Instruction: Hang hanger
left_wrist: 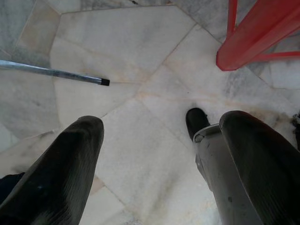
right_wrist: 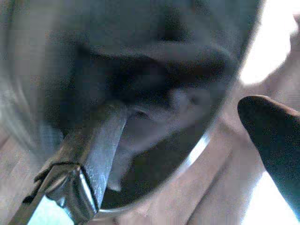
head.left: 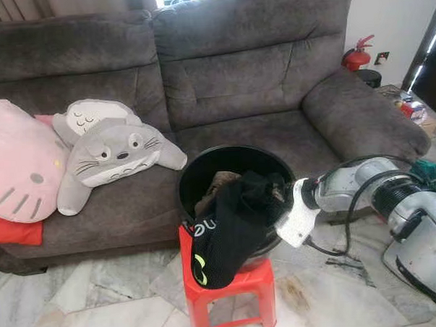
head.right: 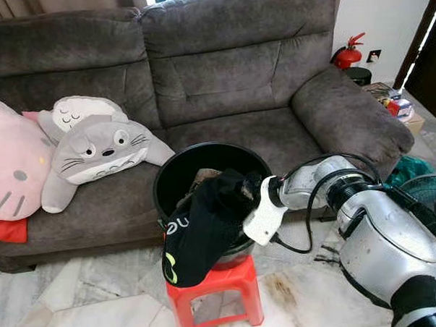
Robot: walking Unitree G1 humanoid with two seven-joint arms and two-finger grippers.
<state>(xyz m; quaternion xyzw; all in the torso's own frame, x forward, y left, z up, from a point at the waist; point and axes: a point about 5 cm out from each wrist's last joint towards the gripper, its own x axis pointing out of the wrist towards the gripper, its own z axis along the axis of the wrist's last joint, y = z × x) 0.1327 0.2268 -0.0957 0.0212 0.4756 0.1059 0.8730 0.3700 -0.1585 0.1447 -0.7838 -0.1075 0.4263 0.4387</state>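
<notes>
The right claw (head.right: 249, 185) reaches from the right over the rim of the black bucket (head.right: 176, 172), which stands on a red stool (head.right: 222, 283) near the grey sofa (head.right: 221, 76). Its fingers are spread, one inside the rim and one outside (the right wrist view is blurred, but the gap between them is plain). A black garment (head.right: 196, 233) spills over the bucket's near left edge. No hanger can be made out among the clothes, so its lie and long axis cannot be told; if it sits in the bucket, it lies left of the claw, and the right arm is much the nearer. The left claw (left_wrist: 154, 154) hangs idle over the marble floor (left_wrist: 117, 56), fingers apart.
</notes>
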